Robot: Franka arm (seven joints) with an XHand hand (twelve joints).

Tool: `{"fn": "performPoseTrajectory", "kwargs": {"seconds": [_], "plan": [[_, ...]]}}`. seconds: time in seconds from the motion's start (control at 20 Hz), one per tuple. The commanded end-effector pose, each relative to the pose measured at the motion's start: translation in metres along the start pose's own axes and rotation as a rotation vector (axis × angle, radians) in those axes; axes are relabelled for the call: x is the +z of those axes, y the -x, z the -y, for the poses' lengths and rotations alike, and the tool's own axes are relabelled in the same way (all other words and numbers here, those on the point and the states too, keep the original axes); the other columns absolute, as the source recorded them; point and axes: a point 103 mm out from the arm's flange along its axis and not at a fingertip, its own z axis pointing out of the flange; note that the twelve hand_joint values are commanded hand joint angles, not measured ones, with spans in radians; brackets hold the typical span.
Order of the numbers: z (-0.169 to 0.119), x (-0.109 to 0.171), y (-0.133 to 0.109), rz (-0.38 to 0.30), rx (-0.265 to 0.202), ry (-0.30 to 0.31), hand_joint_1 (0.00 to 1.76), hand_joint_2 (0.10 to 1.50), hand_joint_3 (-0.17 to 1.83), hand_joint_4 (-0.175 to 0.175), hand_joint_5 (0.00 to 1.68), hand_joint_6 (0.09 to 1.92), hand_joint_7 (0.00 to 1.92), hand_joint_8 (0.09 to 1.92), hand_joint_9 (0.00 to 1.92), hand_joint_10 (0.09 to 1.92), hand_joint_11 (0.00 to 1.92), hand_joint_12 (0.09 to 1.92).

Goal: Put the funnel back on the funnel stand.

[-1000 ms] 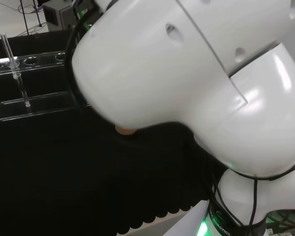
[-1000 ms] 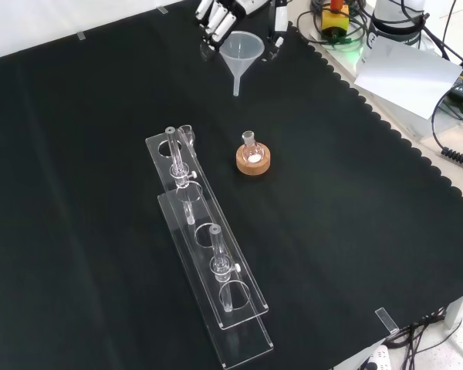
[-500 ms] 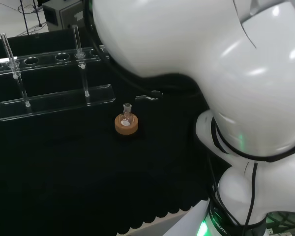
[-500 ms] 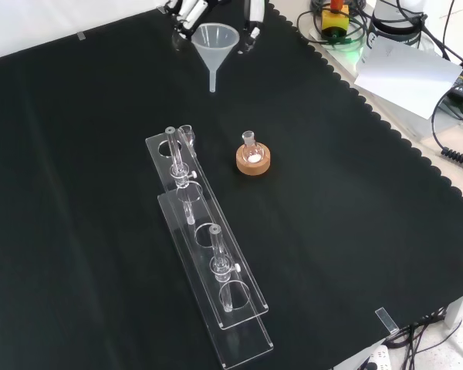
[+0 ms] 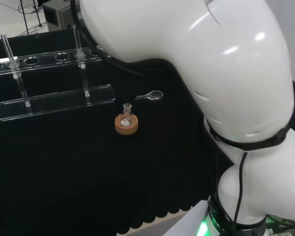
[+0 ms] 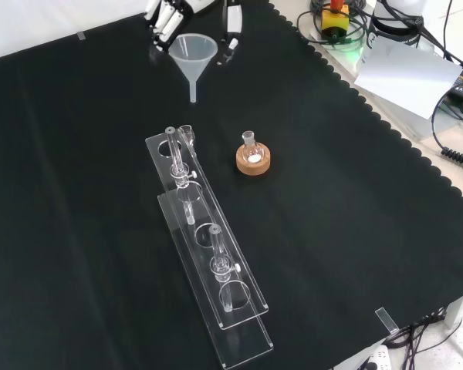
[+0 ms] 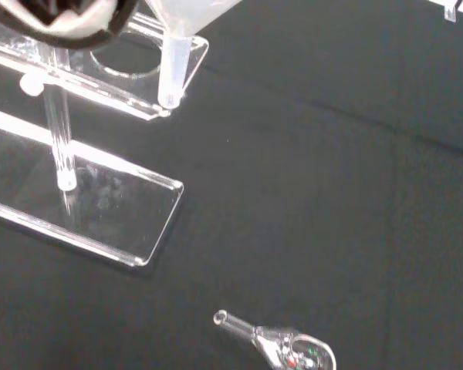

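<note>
Funnel (image 6: 194, 55): we see it upright, stem down, clasped at its rim by the robot hand (image 6: 170, 17) above the counter (image 6: 355, 231), front view top.
Funnel stand (image 6: 204, 250): below and slightly right of the funnel in the front view, long axis running away diagonally.
Nearest hole: we judge the stem hangs just short of the stand's near end.

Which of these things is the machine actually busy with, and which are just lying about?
In use:
- funnel, held in the hand
- clear stand with round holes

Lying about:
- small flask on a cork ring
- small glass piece lying on the cloth
</note>
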Motion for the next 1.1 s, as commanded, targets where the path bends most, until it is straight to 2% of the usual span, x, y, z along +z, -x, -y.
{"fn": "performPoseTrajectory", "kwargs": {"seconds": [0.05, 0.5, 1.1], "plan": [[-0.037, -0.013, -0.014, 0.013, -0.052, 0.009, 0.85, 0.64, 0.63, -0.014, 0.55, 0.62, 0.65, 0.62, 1.02, 0.4, 0.64, 1.25], [-0.059, -0.002, -0.016, 0.015, -0.058, -0.013, 0.85, 0.64, 0.63, -0.014, 0.54, 0.63, 0.65, 0.62, 1.02, 0.4, 0.65, 1.24], [-0.071, 0.007, -0.021, 0.015, -0.064, -0.029, 0.85, 0.64, 0.63, -0.014, 0.54, 0.64, 0.65, 0.62, 1.02, 0.4, 0.65, 1.24]]}}
